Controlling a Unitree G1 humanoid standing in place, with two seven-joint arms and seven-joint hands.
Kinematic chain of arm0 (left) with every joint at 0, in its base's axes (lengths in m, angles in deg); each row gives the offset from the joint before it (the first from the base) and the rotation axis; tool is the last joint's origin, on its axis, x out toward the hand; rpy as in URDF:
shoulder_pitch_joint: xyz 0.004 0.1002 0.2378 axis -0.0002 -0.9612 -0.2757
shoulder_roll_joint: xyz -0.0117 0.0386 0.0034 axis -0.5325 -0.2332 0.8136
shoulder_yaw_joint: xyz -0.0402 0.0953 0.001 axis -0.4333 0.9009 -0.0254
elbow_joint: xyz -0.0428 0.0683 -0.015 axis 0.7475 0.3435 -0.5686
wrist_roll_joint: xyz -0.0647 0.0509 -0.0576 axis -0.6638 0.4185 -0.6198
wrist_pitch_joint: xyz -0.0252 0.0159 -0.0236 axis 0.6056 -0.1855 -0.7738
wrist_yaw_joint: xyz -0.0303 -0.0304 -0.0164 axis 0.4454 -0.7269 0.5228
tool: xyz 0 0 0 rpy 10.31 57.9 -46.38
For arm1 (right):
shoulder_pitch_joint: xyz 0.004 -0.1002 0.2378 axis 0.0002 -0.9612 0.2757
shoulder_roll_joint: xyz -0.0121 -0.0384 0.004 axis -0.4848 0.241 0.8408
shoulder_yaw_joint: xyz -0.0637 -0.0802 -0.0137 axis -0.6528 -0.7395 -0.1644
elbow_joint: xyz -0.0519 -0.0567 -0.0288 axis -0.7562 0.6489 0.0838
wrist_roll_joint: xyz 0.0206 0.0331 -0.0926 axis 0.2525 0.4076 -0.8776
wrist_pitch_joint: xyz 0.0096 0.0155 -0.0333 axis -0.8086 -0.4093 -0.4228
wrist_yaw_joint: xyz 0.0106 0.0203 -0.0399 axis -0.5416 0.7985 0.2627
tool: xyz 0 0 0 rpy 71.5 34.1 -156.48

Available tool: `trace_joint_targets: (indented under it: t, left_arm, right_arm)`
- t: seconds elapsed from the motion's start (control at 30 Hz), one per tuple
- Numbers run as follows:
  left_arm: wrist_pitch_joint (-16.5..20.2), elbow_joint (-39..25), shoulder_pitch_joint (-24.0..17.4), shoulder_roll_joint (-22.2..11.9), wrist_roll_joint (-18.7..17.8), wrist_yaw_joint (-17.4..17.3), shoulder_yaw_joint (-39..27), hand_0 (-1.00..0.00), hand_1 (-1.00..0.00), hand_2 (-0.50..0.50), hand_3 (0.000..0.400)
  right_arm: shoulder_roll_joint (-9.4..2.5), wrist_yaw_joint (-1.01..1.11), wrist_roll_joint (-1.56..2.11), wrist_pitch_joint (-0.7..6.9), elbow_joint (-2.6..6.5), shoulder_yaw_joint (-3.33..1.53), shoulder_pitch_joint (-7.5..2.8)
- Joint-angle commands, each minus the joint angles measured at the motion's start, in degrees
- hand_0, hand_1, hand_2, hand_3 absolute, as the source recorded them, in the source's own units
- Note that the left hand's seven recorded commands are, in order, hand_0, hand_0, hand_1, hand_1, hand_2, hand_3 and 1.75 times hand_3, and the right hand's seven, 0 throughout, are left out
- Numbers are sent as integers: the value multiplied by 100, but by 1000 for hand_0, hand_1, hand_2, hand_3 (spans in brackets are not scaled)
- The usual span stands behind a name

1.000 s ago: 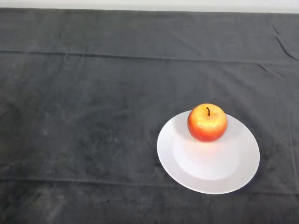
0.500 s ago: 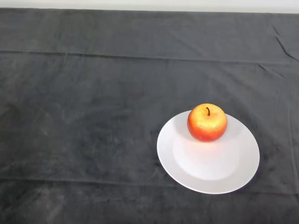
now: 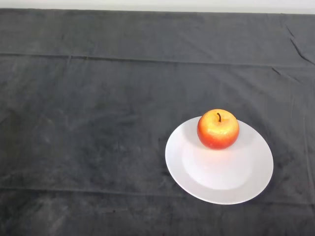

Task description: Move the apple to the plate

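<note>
Apple (image 3: 218, 129) sits upright on the white plate (image 3: 219, 183), stem up, at about 12 o'clock of the plate just inside the rim — no hand in view, so finger state can't be told — placement looks done, best left untouched.

Apple (image 3: 218, 129): upright on the plate, stem up, resting on the far part of it, slightly left of its centre.
Plate (image 3: 221, 179): flat on the cloth (image 3: 88, 123), right of the scene's centre, toward the near edge.
Cloth: covers the table.
</note>
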Motion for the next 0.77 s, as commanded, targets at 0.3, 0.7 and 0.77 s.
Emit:
trace_joint_targets:
  t: [0.3,0.7,0.77]
  left_arm:
    - [-32,-75,-142,175,178,-77,-192,0,0,0,0]
    - [-30,-84,-134,207,209,-150,-249,0,0,0,0]
    - [-23,-93,-131,215,217,-156,-253,0,0,0,0]
  right_arm:
    - [-94,-48,53,-24,-198,11,49]
    - [-95,-48,53,-24,-200,11,49]
    - [-95,-49,53,-24,-200,11,49]
